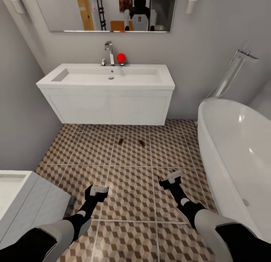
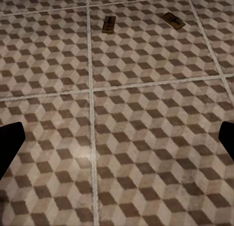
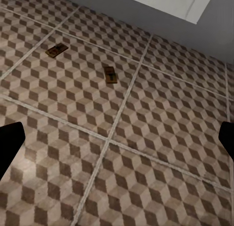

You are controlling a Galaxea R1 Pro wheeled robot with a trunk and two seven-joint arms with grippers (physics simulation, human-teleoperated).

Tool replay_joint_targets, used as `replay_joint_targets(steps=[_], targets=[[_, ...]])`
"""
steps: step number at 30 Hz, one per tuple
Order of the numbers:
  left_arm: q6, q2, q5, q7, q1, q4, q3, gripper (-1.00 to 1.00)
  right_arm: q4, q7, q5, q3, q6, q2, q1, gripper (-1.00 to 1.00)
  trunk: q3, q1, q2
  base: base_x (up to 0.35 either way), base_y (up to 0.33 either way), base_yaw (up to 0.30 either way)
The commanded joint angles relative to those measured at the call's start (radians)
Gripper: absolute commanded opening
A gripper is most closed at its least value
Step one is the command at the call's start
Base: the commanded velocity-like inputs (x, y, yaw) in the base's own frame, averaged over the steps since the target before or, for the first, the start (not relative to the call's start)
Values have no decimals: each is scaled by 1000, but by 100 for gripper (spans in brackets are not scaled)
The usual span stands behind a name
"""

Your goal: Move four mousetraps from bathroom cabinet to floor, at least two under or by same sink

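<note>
I am in the bathroom, looking down at the floor [image 1: 128,186]. It has big tiles with a brown and white cube pattern.

Two mousetraps lie flat on the floor. One trap [image 1: 120,141] is on the left and the other trap [image 1: 141,143] is just to its right. They are near each other but not touching. Both lie in front of the sink [image 1: 109,76], close to the front edge of the white box under it. In my left wrist view I see the first trap [image 2: 109,24] and the second trap [image 2: 173,20] far ahead on the tiles. In my right wrist view I see them too [image 3: 56,51] [image 3: 110,74].

My left gripper [image 1: 98,189] hangs over the floor with nothing in it. Its two fingers [image 2: 9,145] are spread wide apart. My right gripper [image 1: 171,178] hangs over the floor too, and its fingers [image 3: 9,145] are also spread wide with nothing between them. Both grippers are well apart from the traps.

A white tub [image 1: 237,149] stands on my right. A tap [image 1: 109,52] and a red ball [image 1: 121,57] sit at the back edge of the sink. A mirror [image 1: 105,9] hangs above it.
</note>
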Motion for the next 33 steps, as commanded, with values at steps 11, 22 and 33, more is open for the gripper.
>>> replay_joint_targets(steps=[11, 22, 33], targets=[[-5, -1, 5, 2, -1, 4, -9, 100, 1, -10, 5, 8, -1, 0, 0, 100, 34, -42, 77, 0, 0, 0], [-5, -1, 5, 2, -1, 4, -9, 100, 1, -10, 5, 8, -1, 2, 0, 100, 68, -84, 154, 0, 0, 0], [-4, -1, 5, 2, -1, 4, -9, 100, 2, -10, 5, 8, 0, 2, 0, 100, 103, -127, 231, 0, 0, 0]])
